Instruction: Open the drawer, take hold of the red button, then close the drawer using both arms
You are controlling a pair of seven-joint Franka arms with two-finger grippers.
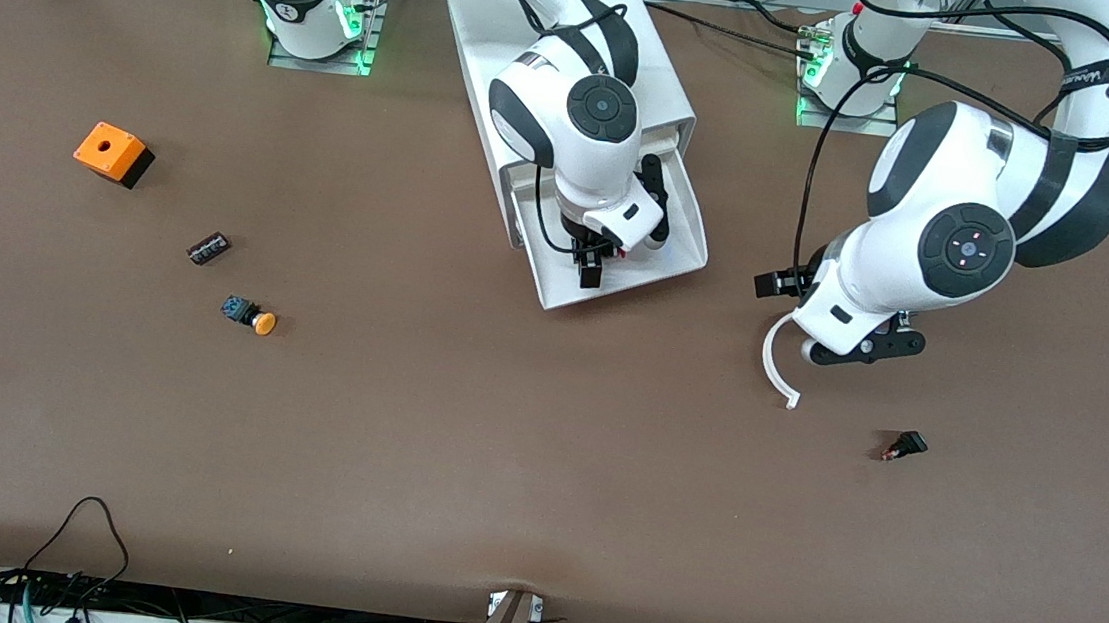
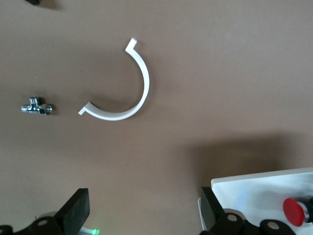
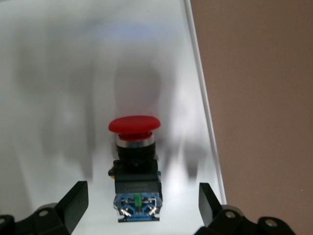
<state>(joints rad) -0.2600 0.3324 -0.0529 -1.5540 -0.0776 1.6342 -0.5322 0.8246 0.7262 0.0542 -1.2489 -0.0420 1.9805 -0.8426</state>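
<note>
You are looking at the right gripper (image 1: 591,273) hanging released over the open white drawer (image 1: 680,252), its fingers (image 3: 73,205) spread either side of the button (image 3: 134,169), which is lying on its side on the drawer floor. At about three o'clock from the drawer in the front view, the left gripper (image 1: 857,350) is hovering released over the table (image 1: 501,467), above a white curved strip (image 2: 129,88).

Red-headed, blue-black button (image 3: 134,161) in white drawer (image 1: 675,252); brown table (image 1: 502,448); orange box (image 1: 113,152); white curved strip (image 2: 128,93).
</note>
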